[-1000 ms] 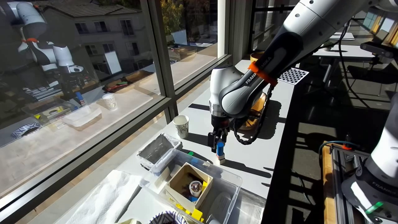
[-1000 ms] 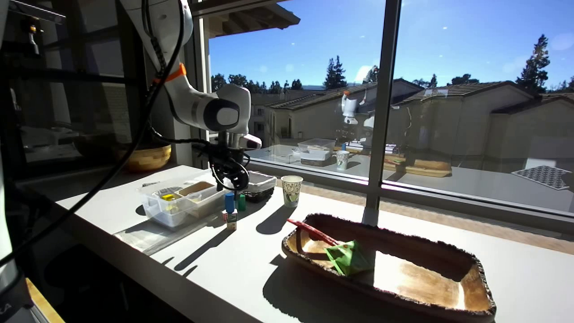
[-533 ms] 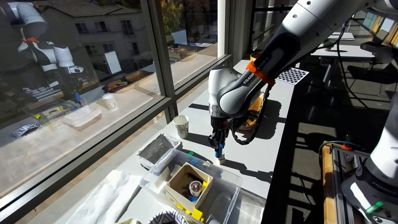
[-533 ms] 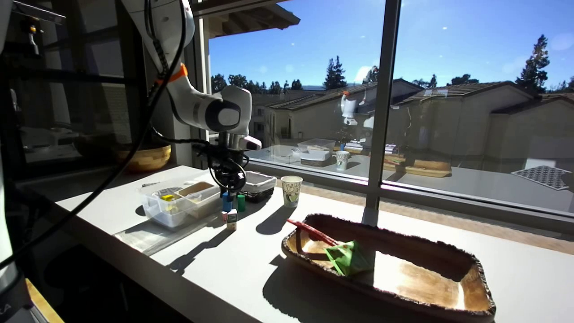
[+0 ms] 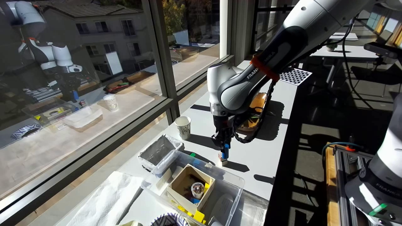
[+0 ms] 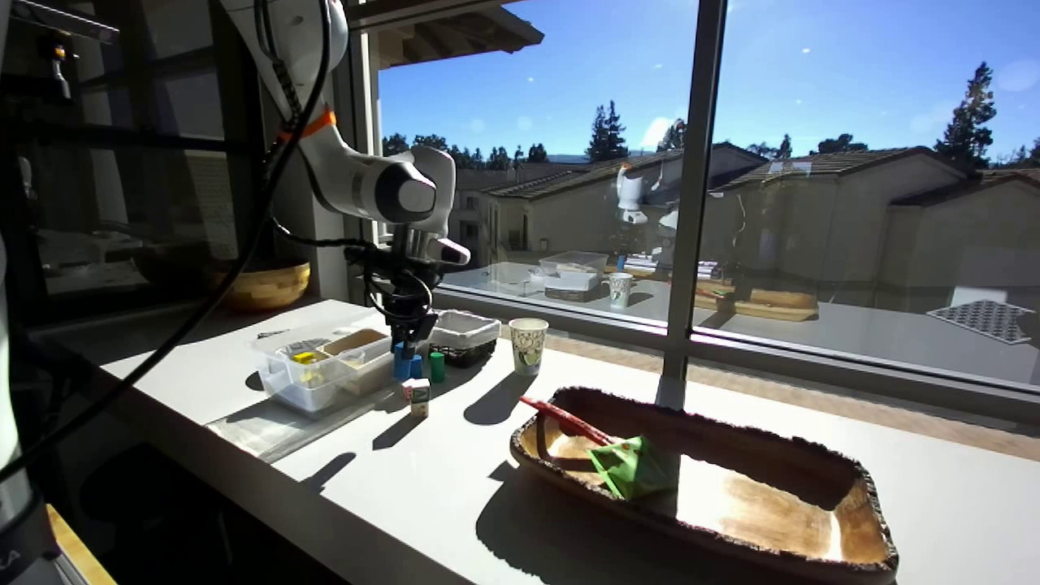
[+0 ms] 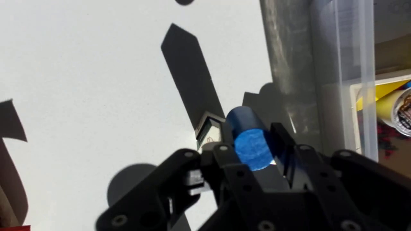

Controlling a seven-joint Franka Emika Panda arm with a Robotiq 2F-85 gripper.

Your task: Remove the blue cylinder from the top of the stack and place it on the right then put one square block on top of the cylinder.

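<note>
The blue cylinder (image 7: pixel 253 150) has lifted clear of the stack (image 6: pixel 419 398) below the fingers (image 7: pixel 283 138), which pinch it, parted just by its width.

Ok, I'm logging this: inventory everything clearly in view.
Long table: 1, white, by window
Cylindrical block: 1, blue, above table
Lettered cubes: at least 2, pale, on table
Paper cup: 1, white, by window
Lined basket: 1, dark, near cup
Upright cylinder: 1, green, near basket
Second block: 1, blue, near upright cylinder
Plastic bin: 1, clear, on table
Open box: 1, tan, in bin
Oblong tray: 1, brown, on table
Packet: 1, green, in tray
Stick: 1, red, partly in tray
Paper towel: 1, white, near bin
Checkered board: 1, black/white, beyond tray
Robot arm: 1, white, over table
Claw: 1, black, gripping cylindrical block
</note>
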